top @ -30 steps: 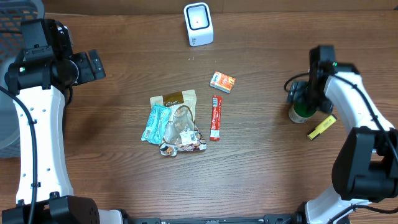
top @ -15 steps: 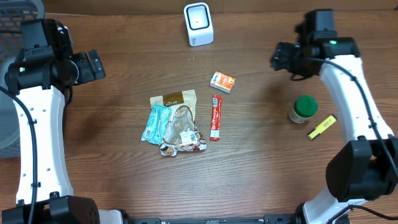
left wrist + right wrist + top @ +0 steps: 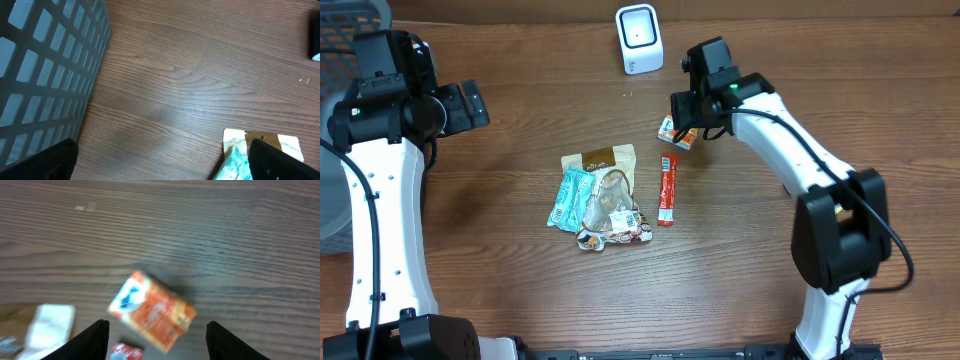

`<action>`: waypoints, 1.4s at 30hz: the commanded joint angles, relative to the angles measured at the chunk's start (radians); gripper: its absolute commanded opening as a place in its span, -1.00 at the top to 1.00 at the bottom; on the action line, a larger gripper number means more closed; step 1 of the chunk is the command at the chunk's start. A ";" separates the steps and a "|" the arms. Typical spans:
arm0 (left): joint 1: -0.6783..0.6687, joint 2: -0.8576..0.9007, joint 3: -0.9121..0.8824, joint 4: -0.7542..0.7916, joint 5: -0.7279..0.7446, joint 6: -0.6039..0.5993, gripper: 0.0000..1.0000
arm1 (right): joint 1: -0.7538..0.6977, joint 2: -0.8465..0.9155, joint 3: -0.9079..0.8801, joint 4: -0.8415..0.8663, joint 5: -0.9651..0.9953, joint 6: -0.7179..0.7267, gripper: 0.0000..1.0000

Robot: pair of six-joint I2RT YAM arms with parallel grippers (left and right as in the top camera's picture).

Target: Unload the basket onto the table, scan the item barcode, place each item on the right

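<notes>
1. Basket (image 3: 338,40) of dark mesh sits at the far left edge of the worktop (image 3: 520,290); what is in it cannot be told
2. Left hand (image 3: 475,103) hangs just beside the basket over bare wood, its fingers (image 3: 42,159) spread wide and holding nothing
3. Pile of packets (image 3: 600,195) lies mid-worktop: a brown-labelled pouch, a teal packet and a clear bag, overlapping one another
4. White scanner (image 3: 639,38) stands upright near the far edge
5. Red stick packet (image 3: 666,190) lies flat just right of the pile
6. Orange box (image 3: 678,134) lies flat between the scanner and the red stick packet
7. Right hand (image 3: 692,112) hovers over the orange box with its fingers (image 3: 95,342) apart on either side, touching nothing
8. Worktop is brown wood with a clear grain
</notes>
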State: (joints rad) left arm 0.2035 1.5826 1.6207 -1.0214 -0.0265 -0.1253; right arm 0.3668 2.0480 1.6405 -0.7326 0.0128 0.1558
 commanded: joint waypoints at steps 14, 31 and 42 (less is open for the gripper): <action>-0.002 0.006 0.011 0.002 0.008 -0.013 -0.99 | -0.011 0.122 -0.007 0.017 0.045 -0.009 -0.25; -0.001 0.006 0.011 0.002 0.008 -0.013 -1.00 | -0.020 0.139 -0.007 -0.119 -0.015 -0.027 -0.19; -0.002 0.006 0.011 0.001 0.008 -0.013 -1.00 | -0.022 0.089 0.083 -0.424 -0.058 0.087 -0.20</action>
State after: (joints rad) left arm 0.2035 1.5826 1.6203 -1.0214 -0.0265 -0.1253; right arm 0.3519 2.1780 1.6680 -1.1217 -0.0166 0.1894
